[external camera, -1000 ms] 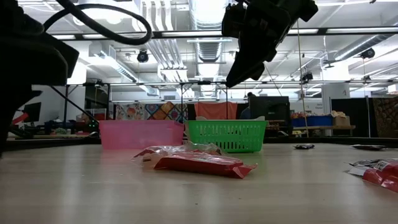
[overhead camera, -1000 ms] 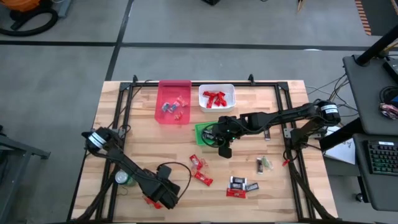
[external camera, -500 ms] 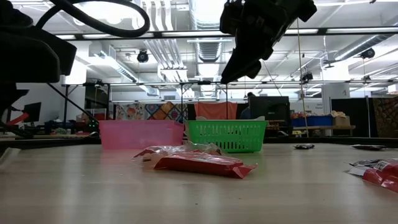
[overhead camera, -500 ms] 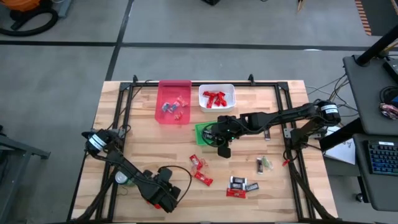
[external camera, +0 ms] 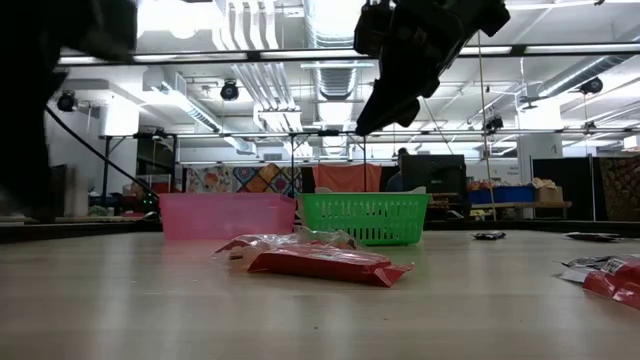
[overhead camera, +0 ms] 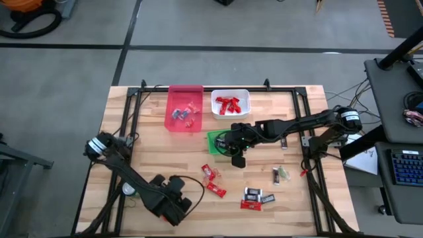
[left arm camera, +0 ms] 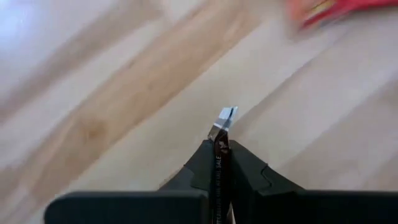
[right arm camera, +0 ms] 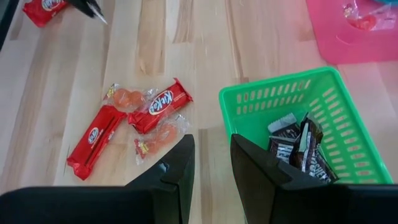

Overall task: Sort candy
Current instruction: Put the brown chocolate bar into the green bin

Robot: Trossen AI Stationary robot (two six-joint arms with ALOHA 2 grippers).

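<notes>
My left gripper [overhead camera: 176, 213] is near the table's front left and is shut on a thin dark candy with a silver end [left arm camera: 224, 119]. A red candy [left arm camera: 336, 7] lies close by. My right gripper [overhead camera: 238, 158] hangs open and empty above the table, just in front of the green bin [overhead camera: 217, 140]. Its fingers [right arm camera: 180, 168] stand apart. The green bin holds dark-wrapped candies [right arm camera: 305, 149]. Red candies [right arm camera: 158, 102] lie on the table in front of that bin. More red and dark candies [overhead camera: 254, 197] lie toward the front right. My left gripper pinches the dark candy between its two fingers, edge-on. The wrapper's silver end [left arm camera: 226, 116] sticks out past the fingertips. The rest of the candy is hidden between the fingers. It does not touch the table.
A pink bin [overhead camera: 184, 109] and a white bin [overhead camera: 230, 104] with red candies stand at the back. A green can [overhead camera: 129, 190] stands beside my left arm. Two candies [overhead camera: 280, 174] lie toward the right. Bare wood lies between the bins and the front candies.
My left gripper has shifted a little upward and is now shut. Its arm now covers the red candy that showed beside it in the high view.
</notes>
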